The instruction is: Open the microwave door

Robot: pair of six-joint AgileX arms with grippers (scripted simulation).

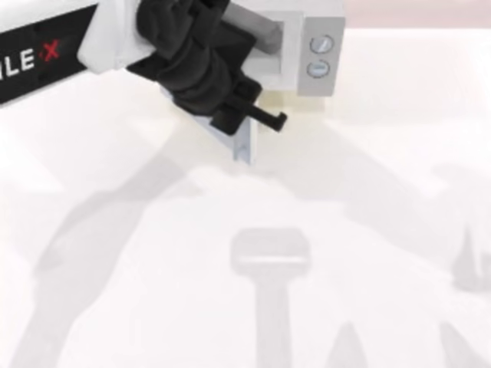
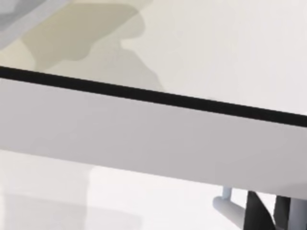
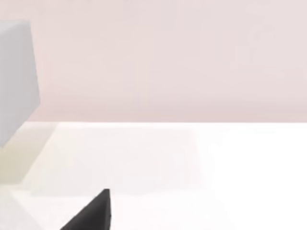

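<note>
Reaching across the far left of the white desk (image 1: 115, 253), my left arm's black two-finger tool (image 1: 257, 115) sits at the free edge of the flat light-grey microwave door (image 1: 244, 144), just in front of the small light-grey boxy microwave (image 1: 307, 46). Its dark fingers (image 1: 270, 116) poke out past the door's edge, but whether they are clamped on the handle or spread apart I cannot tell. That door stands swung well out from the oven's front, hinged on the left, with the pale inner cavity (image 1: 265, 38) showing behind the arm. To the cavity's right is the control panel with two round knobs (image 1: 321, 57), one above the other. The microwave stands at the far edge of the desk, near the middle of the top view. In the left wrist view the door fills the frame as a broad grey panel (image 2: 144, 129) edged by a thin black line. My right arm is out of the top view; its wrist view catches only a dark fingertip (image 3: 93, 213) of the right tool and a grey corner of the microwave (image 3: 17, 81).
</note>
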